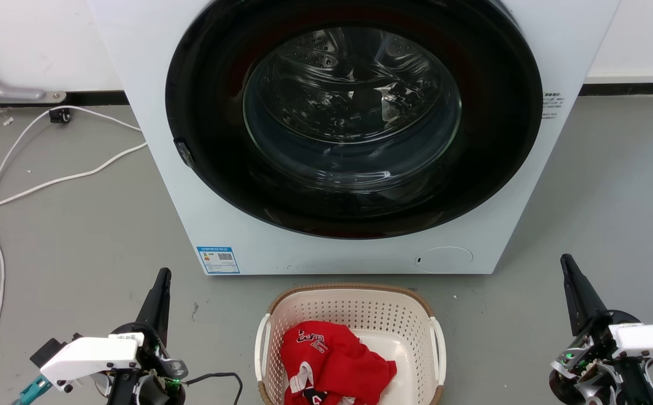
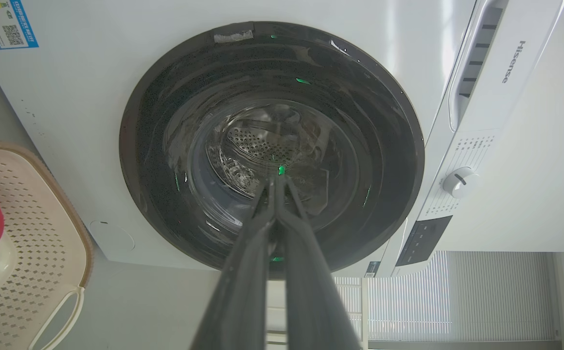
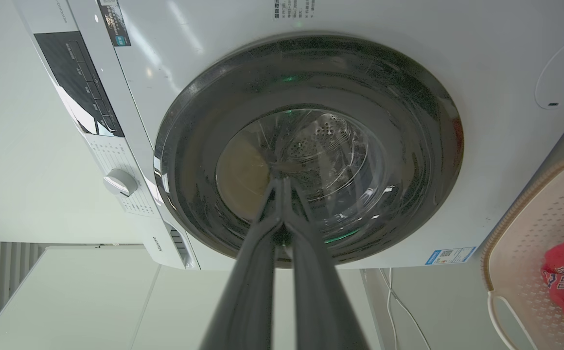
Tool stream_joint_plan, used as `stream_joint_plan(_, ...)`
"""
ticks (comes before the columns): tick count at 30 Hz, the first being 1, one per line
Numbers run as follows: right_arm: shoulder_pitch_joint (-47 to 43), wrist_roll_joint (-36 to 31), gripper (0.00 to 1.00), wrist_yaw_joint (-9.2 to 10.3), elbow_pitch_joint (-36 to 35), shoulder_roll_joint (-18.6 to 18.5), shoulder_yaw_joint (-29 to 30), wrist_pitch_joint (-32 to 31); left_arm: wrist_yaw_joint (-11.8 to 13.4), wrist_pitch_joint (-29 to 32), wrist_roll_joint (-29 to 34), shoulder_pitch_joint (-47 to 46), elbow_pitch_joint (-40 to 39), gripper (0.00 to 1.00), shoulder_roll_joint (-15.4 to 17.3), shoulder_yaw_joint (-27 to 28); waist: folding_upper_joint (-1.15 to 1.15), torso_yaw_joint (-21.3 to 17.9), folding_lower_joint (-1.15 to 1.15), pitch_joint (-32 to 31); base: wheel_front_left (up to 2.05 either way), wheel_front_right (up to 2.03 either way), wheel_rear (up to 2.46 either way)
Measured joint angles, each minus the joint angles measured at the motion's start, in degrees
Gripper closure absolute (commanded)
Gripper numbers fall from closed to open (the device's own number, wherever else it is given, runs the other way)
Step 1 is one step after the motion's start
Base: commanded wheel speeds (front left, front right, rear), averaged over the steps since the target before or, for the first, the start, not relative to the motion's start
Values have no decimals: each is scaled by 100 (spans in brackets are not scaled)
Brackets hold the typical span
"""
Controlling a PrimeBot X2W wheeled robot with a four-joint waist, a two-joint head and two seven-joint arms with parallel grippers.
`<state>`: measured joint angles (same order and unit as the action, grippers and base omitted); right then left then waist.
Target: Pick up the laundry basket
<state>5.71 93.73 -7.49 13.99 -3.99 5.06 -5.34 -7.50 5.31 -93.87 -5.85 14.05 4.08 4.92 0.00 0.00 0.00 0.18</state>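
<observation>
The laundry basket [image 1: 354,315] is cream-white with perforated walls, a brown rim and white side handles. It sits on the grey floor at the bottom centre of the head view, just in front of the washer, and holds a red garment [image 1: 329,360]. My left gripper [image 1: 163,274] is shut and stands to the basket's left, clear of it. My right gripper [image 1: 564,260] is shut too, well off to the basket's right. In the left wrist view the basket [image 2: 29,233] lies at the left edge beyond the closed left gripper [image 2: 277,179]. The right wrist view has the basket [image 3: 539,228] at its right edge, past the closed right gripper [image 3: 282,181].
A white front-loading washer [image 1: 152,112] with a round dark glass door [image 1: 353,121] stands shut directly behind the basket. White cables [image 1: 50,180] trail over the floor at the left. Bare grey floor lies on both sides of the basket.
</observation>
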Motion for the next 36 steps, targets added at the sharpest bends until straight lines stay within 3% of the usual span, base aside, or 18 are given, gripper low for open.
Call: stream_joint_plan(36,6,-52,100,0,2,36,56,-51,0,42,43,-3,3,100,-49,65,0,0,0,0,0,0,0)
